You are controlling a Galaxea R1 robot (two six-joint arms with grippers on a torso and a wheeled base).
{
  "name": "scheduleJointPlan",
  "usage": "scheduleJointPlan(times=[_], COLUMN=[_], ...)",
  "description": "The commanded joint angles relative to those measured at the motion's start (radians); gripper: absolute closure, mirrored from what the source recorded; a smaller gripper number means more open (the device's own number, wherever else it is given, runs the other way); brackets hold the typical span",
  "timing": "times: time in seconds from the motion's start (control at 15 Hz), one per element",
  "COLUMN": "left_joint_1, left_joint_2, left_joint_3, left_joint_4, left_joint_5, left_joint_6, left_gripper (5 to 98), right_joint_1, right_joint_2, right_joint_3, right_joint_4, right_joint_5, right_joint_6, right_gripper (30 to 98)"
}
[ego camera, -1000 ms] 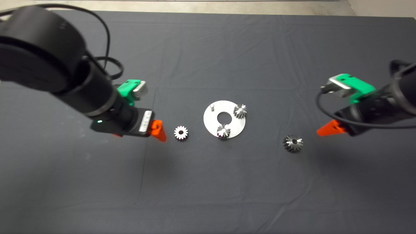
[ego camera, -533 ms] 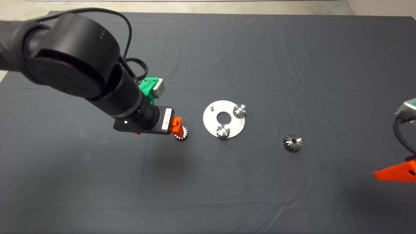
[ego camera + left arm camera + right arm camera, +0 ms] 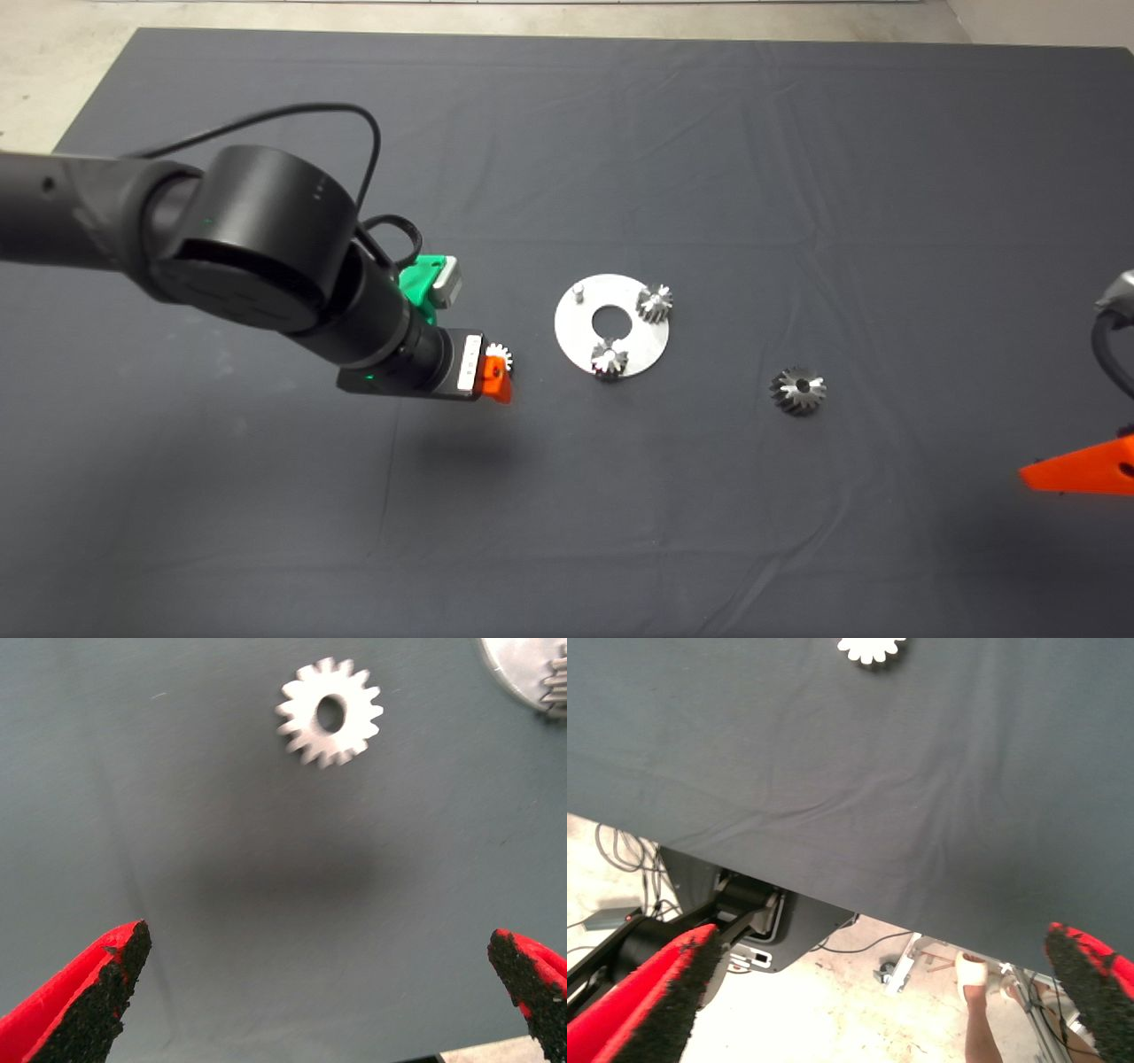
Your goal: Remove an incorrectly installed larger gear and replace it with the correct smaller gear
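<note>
The smaller gear, silver with a flat pale face, lies on the mat left of the round silver plate. My left gripper hovers just short of it, open wide. In the left wrist view the gear lies on the mat ahead of the spread fingers, apart from them. The larger gear, dark with flared teeth, lies on the mat right of the plate. My right gripper waits open at the lower right edge.
The plate carries two small star-topped gears and a bare pin. Its edge shows in the left wrist view. The right wrist view shows the mat's edge, floor cables and a person's foot.
My left arm has moved right and lowered beside the smaller gear. My right arm has drawn back from beside the larger gear to the lower right edge.
</note>
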Motion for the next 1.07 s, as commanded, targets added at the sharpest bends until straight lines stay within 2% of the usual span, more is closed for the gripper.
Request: scheduleJointPlan(times=[0.0, 0.13, 0.2, 0.47, 0.53, 0.6, 0.67, 0.8, 0.87, 1.0], left_joint_1=[0.027, 0.034, 0.034, 0.057, 0.067, 0.078, 0.079, 0.079, 0.079, 0.088], left_joint_2=[0.047, 0.078, 0.095, 0.131, 0.134, 0.149, 0.164, 0.189, 0.198, 0.201], left_joint_3=[-0.041, -0.094, -0.116, -0.185, -0.217, -0.242, -0.264, -0.303, -0.311, -0.323], left_joint_4=[0.04, 0.045, 0.047, 0.062, 0.069, 0.076, 0.077, 0.099, 0.115, 0.12], left_joint_5=[0.012, 0.019, 0.032, 0.043, 0.044, 0.046, 0.063, 0.135, 0.143, 0.14], left_joint_6=[0.046, 0.058, 0.058, 0.06, 0.066, 0.101, 0.126, 0.132, 0.133, 0.145], left_gripper=[6.1, 6.1, 6.1, 6.1, 6.1, 6.1, 6.1, 6.1, 6.1, 6.1], right_joint_1=[0.018, 0.018, 0.018, 0.018, 0.019, 0.018, 0.019, 0.019, 0.018, 0.018], right_joint_2=[-0.004, -0.001, 0.001, -0.005, -0.005, -0.007, -0.011, -0.016, -0.018, -0.018], right_joint_3=[0.005, 0.005, 0.005, 0.005, 0.005, 0.005, 0.005, 0.005, 0.005, 0.005], right_joint_4=[0.029, 0.029, 0.027, 0.027, 0.027, 0.027, 0.027, 0.027, 0.027, 0.029], right_joint_5=[0.013, 0.012, 0.012, 0.012, 0.012, 0.012, 0.012, 0.012, 0.012, 0.012], right_joint_6=[-0.003, -0.005, -0.005, -0.003, -0.003, -0.003, -0.003, -0.003, -0.003, -0.003], right_gripper=[31.3, 30.8, 30.8, 30.8, 30.8, 30.8, 30.8, 30.8, 30.8, 30.8])
